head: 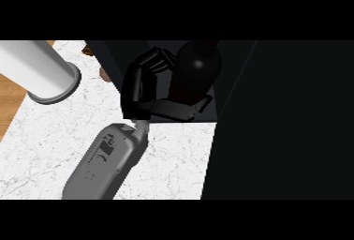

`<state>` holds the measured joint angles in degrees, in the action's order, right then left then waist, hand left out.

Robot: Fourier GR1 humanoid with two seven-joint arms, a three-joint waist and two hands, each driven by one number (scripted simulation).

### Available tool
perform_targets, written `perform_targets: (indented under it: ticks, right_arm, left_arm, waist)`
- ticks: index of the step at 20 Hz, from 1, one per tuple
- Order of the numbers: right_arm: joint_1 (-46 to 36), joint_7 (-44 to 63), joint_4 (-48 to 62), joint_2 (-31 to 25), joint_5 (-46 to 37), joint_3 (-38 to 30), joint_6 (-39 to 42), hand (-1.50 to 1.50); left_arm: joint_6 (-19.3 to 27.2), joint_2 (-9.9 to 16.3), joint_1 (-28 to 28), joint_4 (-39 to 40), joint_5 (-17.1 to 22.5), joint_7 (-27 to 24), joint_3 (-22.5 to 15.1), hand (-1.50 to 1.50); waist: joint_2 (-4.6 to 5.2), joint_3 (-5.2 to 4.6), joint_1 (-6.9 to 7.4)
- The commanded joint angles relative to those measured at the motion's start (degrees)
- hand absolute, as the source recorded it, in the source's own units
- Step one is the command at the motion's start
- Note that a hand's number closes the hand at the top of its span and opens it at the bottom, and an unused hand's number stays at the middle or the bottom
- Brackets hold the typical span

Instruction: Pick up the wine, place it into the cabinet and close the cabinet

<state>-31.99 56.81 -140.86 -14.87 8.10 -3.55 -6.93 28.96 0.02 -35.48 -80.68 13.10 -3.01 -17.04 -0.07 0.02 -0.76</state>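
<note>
1 hand (pixel 142 93) shows, at the end of 1 grey forearm (pixel 107 161) coming up from the lower edge; which arm it belongs to I cannot tell. Its black fingers (pixel 153 58) curl round the left side of 1 dark wine bottle (pixel 198 63), the thumb (pixel 181 110) crossing just below it, inside the dark cabinet (pixel 276 117). Left of the fingers, 1 white cylinder (pixel 38 70) stands on the marble surface (pixel 48 140).
</note>
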Motion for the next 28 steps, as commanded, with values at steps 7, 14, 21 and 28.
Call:
perform_targets:
  ticks: [7,14,21,28]
  right_arm:
    - [3.79,0.02,-4.33,1.47,4.08,0.98,1.33,-1.5]
    - [3.46,-1.16,-3.33,1.99,4.49,0.21,1.75,-1.5]
    - [-0.28,-0.48,-1.42,2.94,0.68,3.11,-0.44,-1.5]
    - [2.1,1.24,-5.04,3.06,3.63,2.01,0.19,-1.5]
  left_arm:
    - [1.73,0.01,-2.18,8.94,-5.04,-5.62,-2.24,1.5]
    - [-1.97,0.07,-7.29,18.69,-4.34,-10.39,3.29,1.5]
    - [2.07,0.0,-9.79,29.24,2.64,-18.99,-0.35,1.5]
    - [-0.96,-0.01,-7.81,34.45,6.47,-23.26,-2.09,1.5]
  waist:
    - [0.07,0.0,0.14]
    - [0.15,-0.02,0.1]
    - [0.26,-0.06,-0.42]
    - [0.24,-0.06,-0.65]
